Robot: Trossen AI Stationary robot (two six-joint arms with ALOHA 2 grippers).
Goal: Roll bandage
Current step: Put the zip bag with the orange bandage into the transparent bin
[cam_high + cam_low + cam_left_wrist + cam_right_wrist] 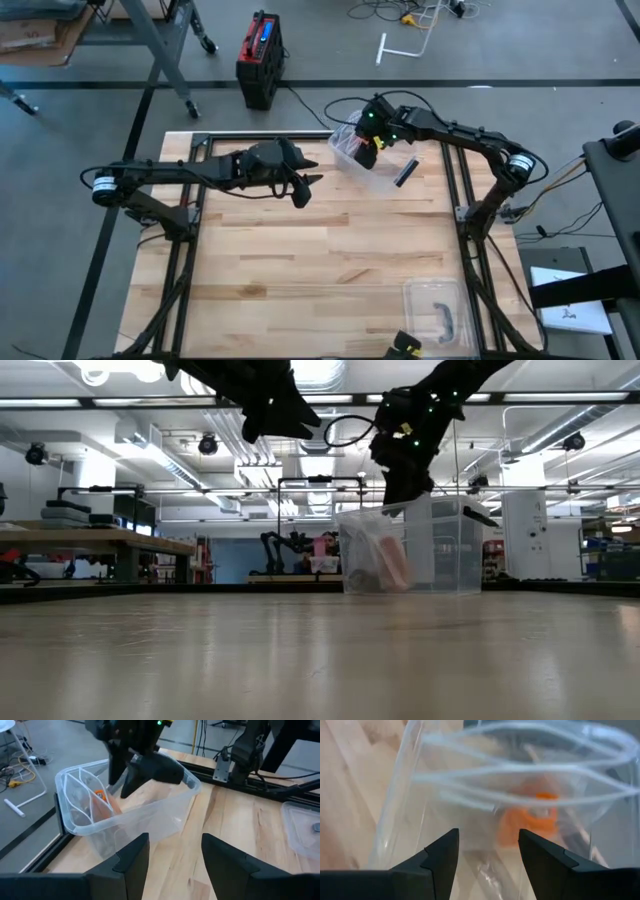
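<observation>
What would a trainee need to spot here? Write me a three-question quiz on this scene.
1. True or false: the right gripper is at the clear bin.
2. What colour is the item inside the bin?
3. The left gripper is: A) inside the bin, B) raised above the table beside the bin, C) gripping the lid.

Key: 1 true. 2 orange. 3 B.

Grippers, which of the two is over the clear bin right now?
The right gripper, fingers open, hangs over the clear bin; the left gripper hovers open beside it, over bare table.
</observation>
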